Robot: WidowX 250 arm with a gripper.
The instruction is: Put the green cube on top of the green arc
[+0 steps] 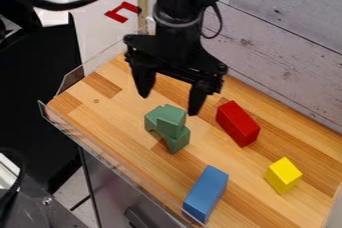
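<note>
Camera view: wooden desk, end effector above it, released, fingers spread. Green arc upright, green cube already on top, slightly skewed. Looks placed; best move now: lift straight up, fingers wide, no sideways drift, since a brush could topple the cube. Others: blue block apart; red block nearer, snag risk if swinging low; yellow cube well apart.

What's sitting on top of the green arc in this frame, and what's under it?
The green cube sits on top of the green arc. Under its opening, wooden tabletop shows; the arc's surface directly beneath the cube is covered.
</note>
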